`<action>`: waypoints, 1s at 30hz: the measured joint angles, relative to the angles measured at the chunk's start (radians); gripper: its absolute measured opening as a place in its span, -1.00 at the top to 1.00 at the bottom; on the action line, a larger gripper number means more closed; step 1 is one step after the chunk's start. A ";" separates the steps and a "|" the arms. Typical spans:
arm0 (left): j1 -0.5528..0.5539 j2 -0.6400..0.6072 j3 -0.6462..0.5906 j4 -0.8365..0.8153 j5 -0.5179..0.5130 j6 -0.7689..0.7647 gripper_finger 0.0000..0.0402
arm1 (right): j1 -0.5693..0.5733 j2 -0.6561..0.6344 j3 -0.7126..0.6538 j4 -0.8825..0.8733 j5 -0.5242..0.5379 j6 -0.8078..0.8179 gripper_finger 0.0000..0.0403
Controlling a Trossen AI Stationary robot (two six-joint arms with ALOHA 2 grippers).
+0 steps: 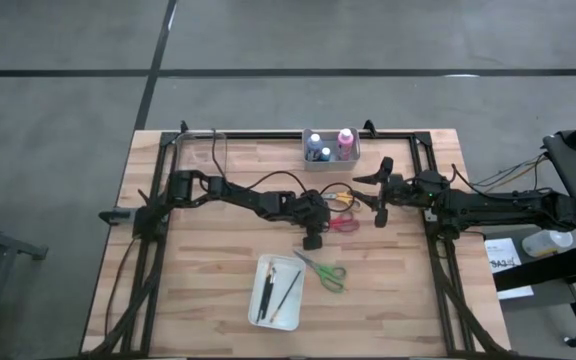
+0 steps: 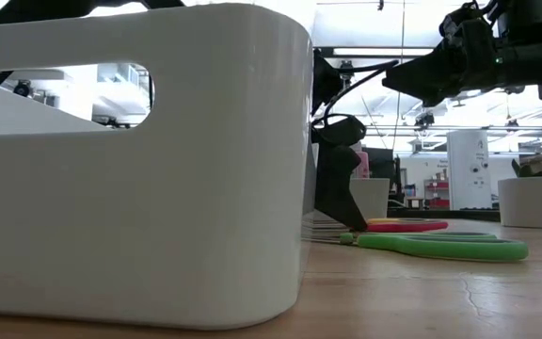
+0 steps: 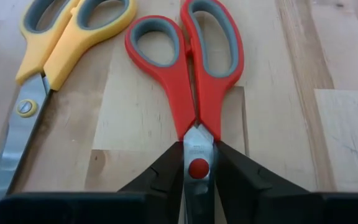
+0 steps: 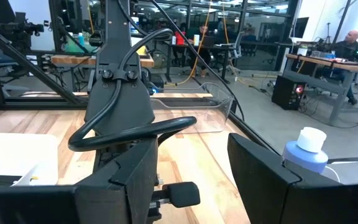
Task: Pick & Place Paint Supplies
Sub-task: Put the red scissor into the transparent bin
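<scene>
The red scissors (image 3: 194, 81) lie flat on the table at mid-table (image 1: 344, 223), handles toward the right edge. My left gripper (image 3: 198, 169) (image 1: 322, 220) is shut on them at the pivot. The orange-handled scissors (image 3: 61, 43) lie beside them, just farther back (image 1: 340, 197). The green scissors (image 1: 321, 271) lie nearer the front edge. Thin dark brushes (image 1: 276, 292) rest in a white tray (image 1: 295, 320). Capped bottles (image 1: 330, 146) stand in a grey bin at the far edge. My right gripper (image 1: 380, 193) hangs open above the table, right of the scissors, with nothing between its fingers (image 4: 188, 180). My left gripper pinches the red scissors between its two fingers at the pivot screw (image 3: 198, 167), where the closed blades meet the handles. The fingers (image 3: 166, 174) slant down from the table's left and lie along the scissors, one on each side. The scissors lie flat on the wood.
A clear bin (image 1: 200, 150) stands at the far left corner. The white tray's wall (image 2: 139, 160) fills the low view's left. A black frame (image 1: 423, 150) borders the table. The wood between the tray and the left edge is bare.
</scene>
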 joint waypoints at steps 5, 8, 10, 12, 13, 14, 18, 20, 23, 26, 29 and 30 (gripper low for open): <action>0.000 0.000 -0.001 0.000 0.000 0.000 0.55 | 0.000 0.000 0.000 0.000 0.000 0.000 0.04; 0.000 -0.001 0.000 -0.005 0.000 0.000 0.57 | 0.000 0.000 0.000 0.000 0.000 0.000 0.04; 0.001 -0.003 0.000 -0.015 0.001 0.000 0.59 | 0.000 0.000 0.000 0.000 0.000 0.000 0.04; 0.001 -0.005 0.000 -0.023 0.002 0.000 0.61 | -0.001 0.000 0.000 0.000 0.000 0.000 0.04; 0.001 -0.005 0.000 -0.026 0.003 0.000 0.63 | -0.001 0.000 0.000 0.000 0.000 0.000 0.04; 0.001 -0.005 0.000 -0.027 0.003 0.000 0.64 | -0.001 0.000 0.000 0.000 0.000 0.000 0.04; 0.001 -0.006 0.000 -0.029 0.003 0.000 0.66 | -0.001 0.000 0.000 0.000 0.000 0.000 0.04; 0.001 -0.009 -0.001 -0.031 0.003 0.000 0.67 | -0.001 0.000 0.000 0.000 0.000 0.000 0.04; 0.001 -0.024 -0.003 -0.052 0.003 0.000 0.67 | -0.001 0.000 0.000 0.000 0.000 0.000 0.04; 0.001 -0.048 -0.006 -0.090 0.000 0.001 0.67 | -0.001 0.000 0.000 0.000 0.000 0.000 0.04; 0.001 -0.065 -0.008 -0.114 -0.004 0.002 0.68 | 0.000 0.000 0.000 -0.001 0.000 0.000 0.04; 0.001 -0.071 -0.008 -0.121 -0.010 0.002 0.68 | 0.000 0.000 0.000 -0.001 0.000 0.000 0.04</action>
